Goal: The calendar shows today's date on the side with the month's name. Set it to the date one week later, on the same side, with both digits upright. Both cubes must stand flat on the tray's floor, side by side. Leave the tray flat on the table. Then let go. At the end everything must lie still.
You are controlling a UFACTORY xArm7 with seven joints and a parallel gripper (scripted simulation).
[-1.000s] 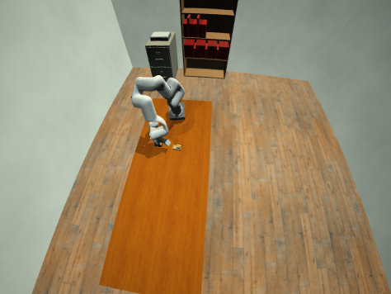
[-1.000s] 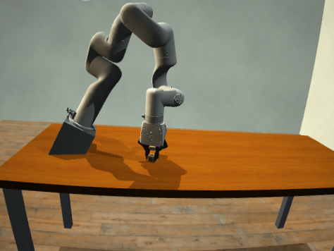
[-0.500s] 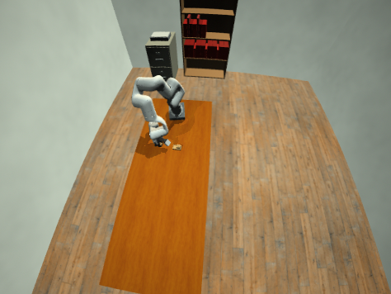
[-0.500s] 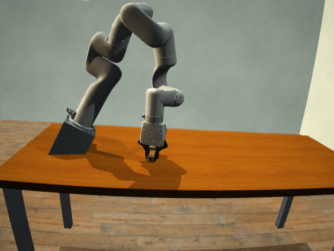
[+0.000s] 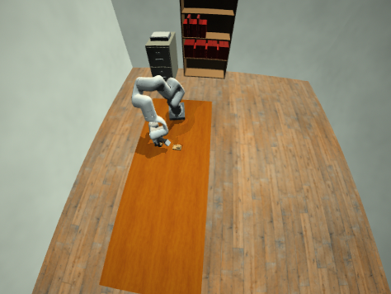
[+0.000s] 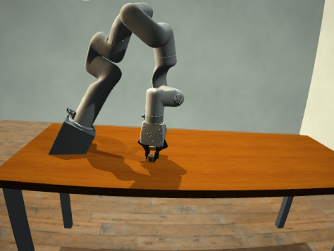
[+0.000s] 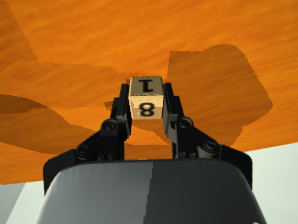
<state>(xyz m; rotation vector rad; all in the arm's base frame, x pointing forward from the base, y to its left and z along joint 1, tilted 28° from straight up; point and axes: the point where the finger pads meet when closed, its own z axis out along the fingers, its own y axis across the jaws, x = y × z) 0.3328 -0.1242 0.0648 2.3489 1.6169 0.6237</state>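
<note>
So the black two-finger gripper [image 7: 146,102] is clamped on one small pale wooden number cube [image 7: 146,97], pinching it by two opposite side faces. In the wrist view you can read an 8 on the near face and a 1 on the face above it, the 1 upside down from this angle. In the exterior view the cube [image 6: 151,157] hangs just over the glossy orange wooden table [image 6: 246,166], can't tell if it's touching.

The little tan calendar tray [image 5: 177,147] sits on the table just beside the gripper in the top view, too small to read anything on it or to see whether the other cube is in it.

Handling guess: the cube looks light and rigid, smooth faces, so it could twist or slip if pinched off-centre. Flat opposite faces, grabbed mid-height like now, seems the safest hold, leaving the digit faces visible
</note>
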